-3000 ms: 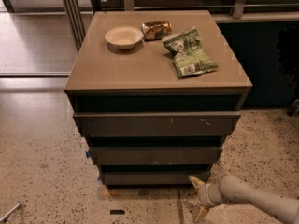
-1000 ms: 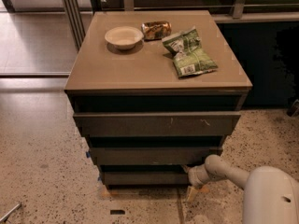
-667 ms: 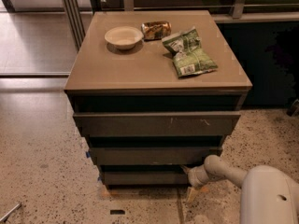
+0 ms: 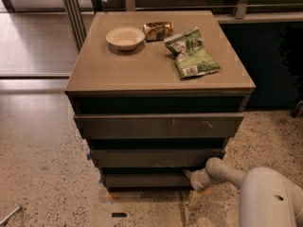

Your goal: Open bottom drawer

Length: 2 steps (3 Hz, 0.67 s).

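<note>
The cabinet has a tan top (image 4: 142, 65) and three dark flat drawer fronts. The bottom drawer (image 4: 147, 179) is the lowest and narrowest front, just above the floor. The middle drawer (image 4: 156, 157) and the widest top drawer (image 4: 158, 126), with small white scuffs, sit above it. My gripper (image 4: 193, 187) is at the right end of the bottom drawer front, low near the floor. One cream finger (image 4: 188, 173) reaches to the gap above the bottom drawer's right end, the other finger (image 4: 194, 198) points down to the floor. My white arm (image 4: 265, 197) comes in from the lower right.
On the cabinet top stand a cream bowl (image 4: 125, 37), a crumpled brown can (image 4: 157, 30) and a green chip bag (image 4: 191, 56). Speckled floor (image 4: 42, 174) lies in front and to the left. A dark cabinet (image 4: 274, 65) stands on the right. Metal frames stand at the back left.
My gripper has moved up and left from the floor at the lower right to the right end of the bottom drawer. In the last second it has hardly moved.
</note>
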Available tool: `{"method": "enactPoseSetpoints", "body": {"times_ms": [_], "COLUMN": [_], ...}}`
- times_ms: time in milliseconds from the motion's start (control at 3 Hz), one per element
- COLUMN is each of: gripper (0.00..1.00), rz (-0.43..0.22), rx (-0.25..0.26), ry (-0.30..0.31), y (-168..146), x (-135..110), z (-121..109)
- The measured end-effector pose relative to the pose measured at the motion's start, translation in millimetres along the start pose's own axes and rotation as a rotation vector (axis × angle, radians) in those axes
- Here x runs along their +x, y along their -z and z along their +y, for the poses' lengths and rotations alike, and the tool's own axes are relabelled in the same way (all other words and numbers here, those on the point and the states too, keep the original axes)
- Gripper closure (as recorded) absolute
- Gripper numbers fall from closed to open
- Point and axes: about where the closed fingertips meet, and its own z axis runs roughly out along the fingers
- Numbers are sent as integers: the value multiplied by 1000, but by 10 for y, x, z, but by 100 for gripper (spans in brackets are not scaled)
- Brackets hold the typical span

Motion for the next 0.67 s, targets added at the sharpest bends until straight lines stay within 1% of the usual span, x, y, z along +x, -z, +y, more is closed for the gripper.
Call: {"method": "enactPoseSetpoints", "body": {"times_ms": [667], "gripper": [0], "rz": [-12], "rx": [-43], "ry": [-26], "y": [13], "x": [20], "z": [170]}}
